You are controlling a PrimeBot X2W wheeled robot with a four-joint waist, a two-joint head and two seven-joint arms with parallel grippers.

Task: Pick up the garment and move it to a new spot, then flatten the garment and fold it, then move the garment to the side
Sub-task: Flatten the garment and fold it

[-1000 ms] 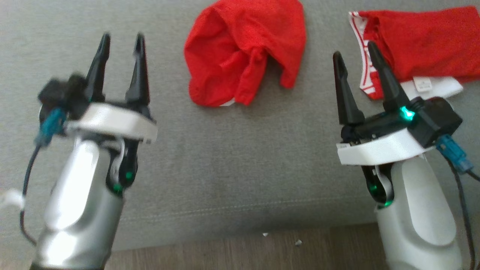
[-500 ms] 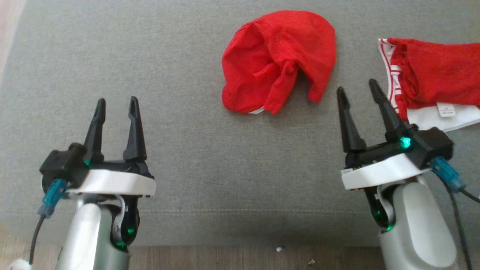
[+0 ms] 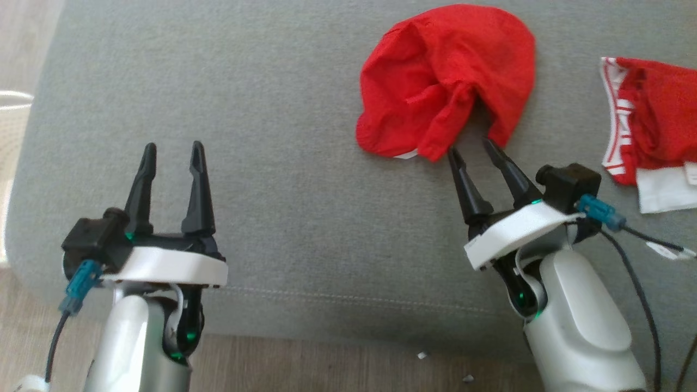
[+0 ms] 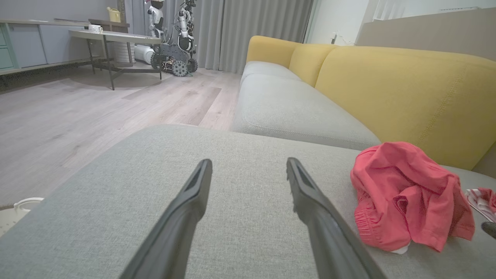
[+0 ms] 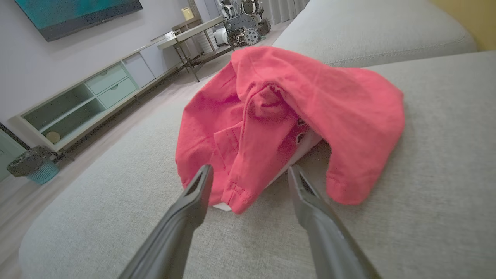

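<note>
The garment [image 3: 446, 81] is found crumpled on the grey sofa cushion [image 3: 272, 163], its near edge just ahead of the right gripper [image 3: 469, 146], whose jaws are spread wide and hold nothing. The left gripper [image 3: 173, 146] is likewise fully parted and empty, well apart from the cloth. The fabric is judged light, limp and prone to bunching, so a pinch on the stitched fold [image 5: 236, 192] hanging nearest the right gripper is advised.

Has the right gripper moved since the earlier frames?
Yes. Against the crumpled red garment, the right gripper has swung to its left, away from the striped garment, its open tips now at the crumpled one's near hem.
</note>
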